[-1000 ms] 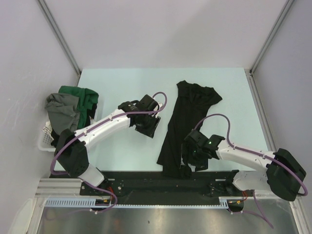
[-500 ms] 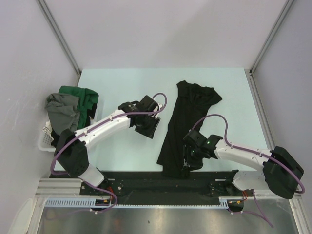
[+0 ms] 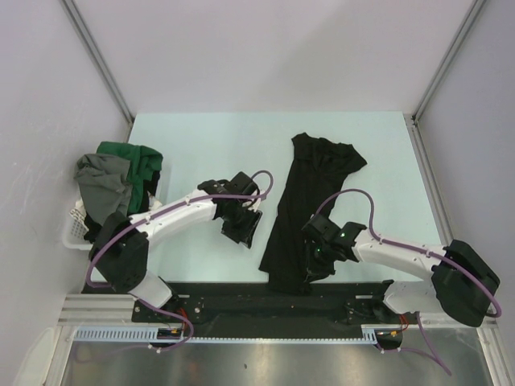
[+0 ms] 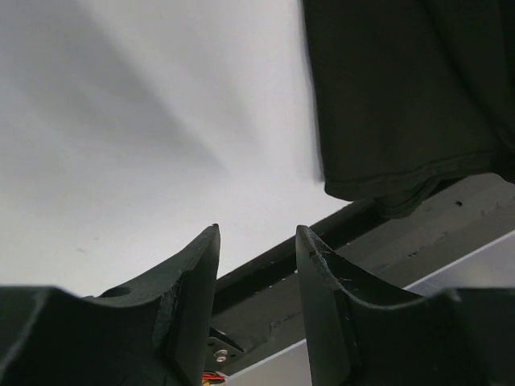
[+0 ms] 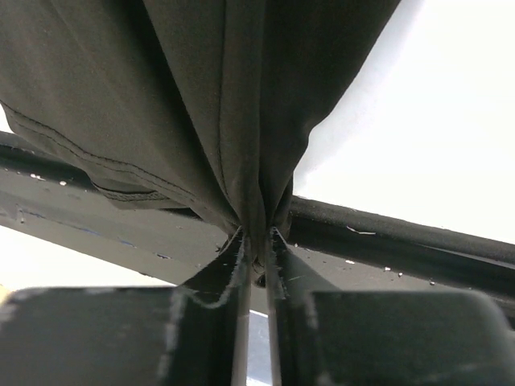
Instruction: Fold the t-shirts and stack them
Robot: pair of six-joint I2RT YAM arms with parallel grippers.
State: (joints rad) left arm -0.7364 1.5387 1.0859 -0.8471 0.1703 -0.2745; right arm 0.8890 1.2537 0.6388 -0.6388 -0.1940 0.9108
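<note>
- Right gripper (image 5: 255, 239): jaws nipped tight on a bunched fold of the black t-shirt (image 3: 314, 185) near its hem, at the tabletop's (image 3: 201, 137) near edge, above the black rail (image 5: 386, 241).
- Left gripper (image 4: 256, 241): jaws half apart, empty, over bare tabletop just left of that shirt.
- Basket (image 3: 75, 223) at the left edge, heaped with a green t-shirt (image 3: 143, 161) and a grey t-shirt (image 3: 100, 181); the left arm stretches between it and the black t-shirt.

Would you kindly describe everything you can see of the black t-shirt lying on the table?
The black t-shirt is soft, plain dark cloth with a stitched hem, no print showing. It lies bunched lengthwise right of centre on the pale table, wider at the far end, its near end reaching the black base rail. The right gripper pinches a gathered fold there; the left gripper hangs open beside it, not touching.
</note>
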